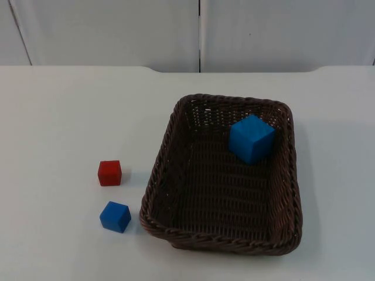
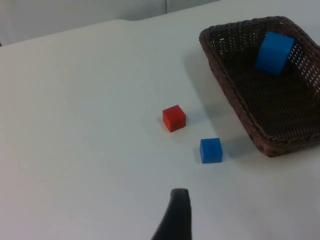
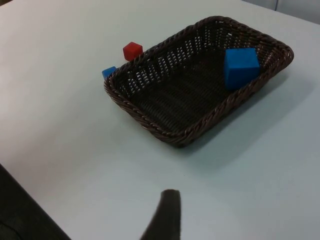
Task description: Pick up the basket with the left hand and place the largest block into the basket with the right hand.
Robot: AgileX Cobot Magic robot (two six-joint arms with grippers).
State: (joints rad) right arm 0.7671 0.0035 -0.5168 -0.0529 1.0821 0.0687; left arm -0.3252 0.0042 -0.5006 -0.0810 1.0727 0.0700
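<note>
So the big blue block [image 1: 251, 138] is already sitting inside the wicker basket [image 1: 158, 175], up in the far right corner and tipped against the wall. The basket itself rests flat on the white desk [image 1: 58, 117].

What could go sideways: since the block leans on the weave and isn't lying flat, any bump or lift of the basket would probably make it tumble or slide across the floor of the basket. A tilted lift could even roll it toward the low near rim.

Both arms look like they're waiting well back. The left pincer [image 2: 175, 215] and right pincer [image 3: 162, 215] each show just one black fingertip, so can't tell if they're open or closed.

Other stuff: a small red block [image 1: 109, 172] and a small blue block [image 1: 115, 216] sit just left of the basket. They'd crowd a grab at the left rim.
</note>
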